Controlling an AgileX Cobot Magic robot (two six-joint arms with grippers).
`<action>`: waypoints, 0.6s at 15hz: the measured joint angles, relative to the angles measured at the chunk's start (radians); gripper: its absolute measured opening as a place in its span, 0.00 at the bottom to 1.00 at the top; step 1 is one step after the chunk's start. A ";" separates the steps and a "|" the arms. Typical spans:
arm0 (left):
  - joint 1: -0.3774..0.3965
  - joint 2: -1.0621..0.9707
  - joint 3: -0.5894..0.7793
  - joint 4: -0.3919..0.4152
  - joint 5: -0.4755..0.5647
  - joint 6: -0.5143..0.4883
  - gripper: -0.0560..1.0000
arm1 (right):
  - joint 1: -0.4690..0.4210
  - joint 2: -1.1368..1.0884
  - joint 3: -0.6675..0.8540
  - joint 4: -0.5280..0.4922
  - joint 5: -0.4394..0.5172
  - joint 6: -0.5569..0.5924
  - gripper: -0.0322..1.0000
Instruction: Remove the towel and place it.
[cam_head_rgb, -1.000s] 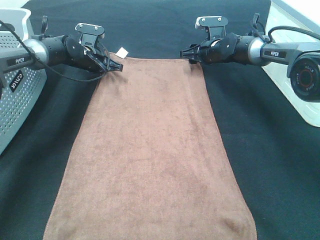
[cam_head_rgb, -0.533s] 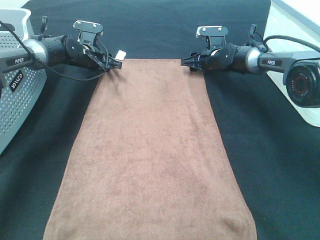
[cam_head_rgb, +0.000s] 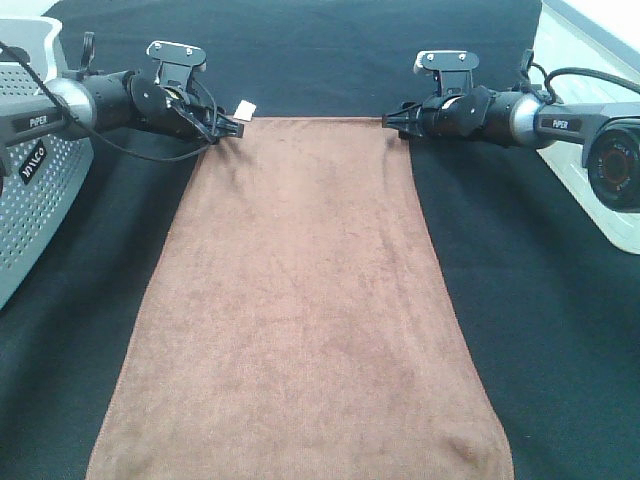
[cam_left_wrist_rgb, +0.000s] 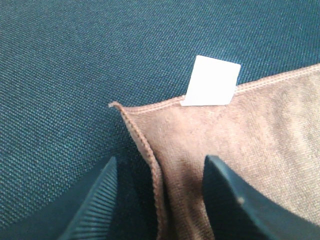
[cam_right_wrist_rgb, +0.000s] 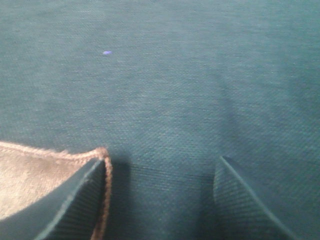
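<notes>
Towel (cam_head_rgb: 300, 300) lies flat on the black cloth (cam_head_rgb: 540, 330), long axis running from the top-centre of the high view down to the bottom edge. Far short edge sits level with my two grippers, near end runs off the bottom of the frame. White tag (cam_head_rgb: 243, 108) is at the far-left corner, pointing away up the frame.

Changes vs a second ago:
- my left gripper (cam_head_rgb: 232, 126) was pinched shut on the tag corner; fingers now parted, corner released and lying flat
- my right gripper (cam_head_rgb: 393, 120) has backed off toward the right of the frame, from over the far-right corner to just at its edge
- far edge of the towel now lies straighter, and the fold near the right corner is gone

Now:
- left gripper (cam_left_wrist_rgb: 160, 200): jaws apart, straddling the towel's (cam_left_wrist_rgb: 240, 150) stitched side edge just behind the tag (cam_left_wrist_rgb: 210, 81) corner, one finger over black cloth (cam_left_wrist_rgb: 75, 75), the other over towel. Not clamping anything.
- right gripper (cam_right_wrist_rgb: 160, 200): jaws apart, gap between them shows mostly black cloth (cam_right_wrist_rgb: 175, 75). Towel corner (cam_right_wrist_rgb: 45, 172) sits against the inner side of one finger, just inside the gap. Holding nothing.

White perforated basket (cam_head_rgb: 35, 190) sits at the left edge of the frame, well clear of the towel.
</notes>
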 joint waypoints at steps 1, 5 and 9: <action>0.000 0.000 0.000 0.000 0.000 0.000 0.53 | 0.000 0.000 0.000 0.000 0.000 0.000 0.60; 0.000 -0.017 0.000 0.000 0.004 0.000 0.53 | 0.000 -0.069 0.003 0.009 0.061 0.001 0.60; 0.000 -0.091 0.000 0.000 0.061 -0.001 0.68 | 0.000 -0.222 0.002 0.029 0.199 0.004 0.60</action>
